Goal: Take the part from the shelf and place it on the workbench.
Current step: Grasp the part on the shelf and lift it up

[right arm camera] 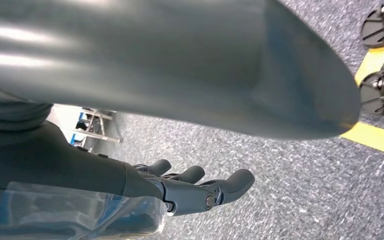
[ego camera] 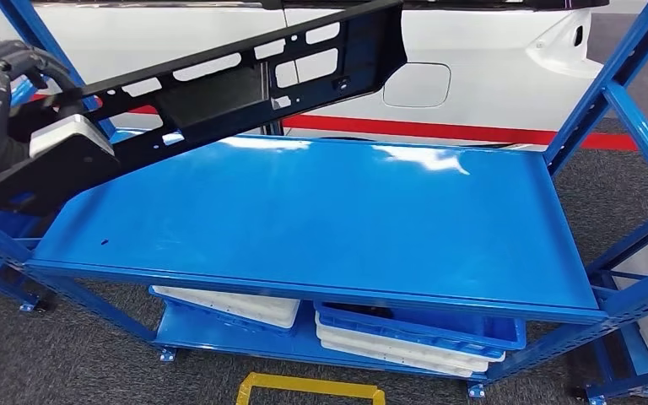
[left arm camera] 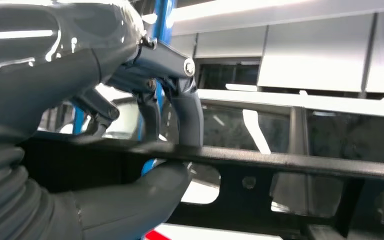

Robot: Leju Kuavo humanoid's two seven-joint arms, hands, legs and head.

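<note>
Above shelf [ego camera: 321,219], part [ego camera: 219,84] in left hand [left arm camera: 145,145]

Bright overhead glare, blurred wrist views

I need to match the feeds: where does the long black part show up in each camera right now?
Head view: the black part slants from the left edge up to the top centre, above the blue shelf.
Left wrist view: it crosses the picture as a dark bar, gripped by the left hand.
Right wrist view: not in it; the right hand hangs over grey carpet.
Shared landmark: the part's slotted cut-outs, seen in the head and left wrist views.
</note>
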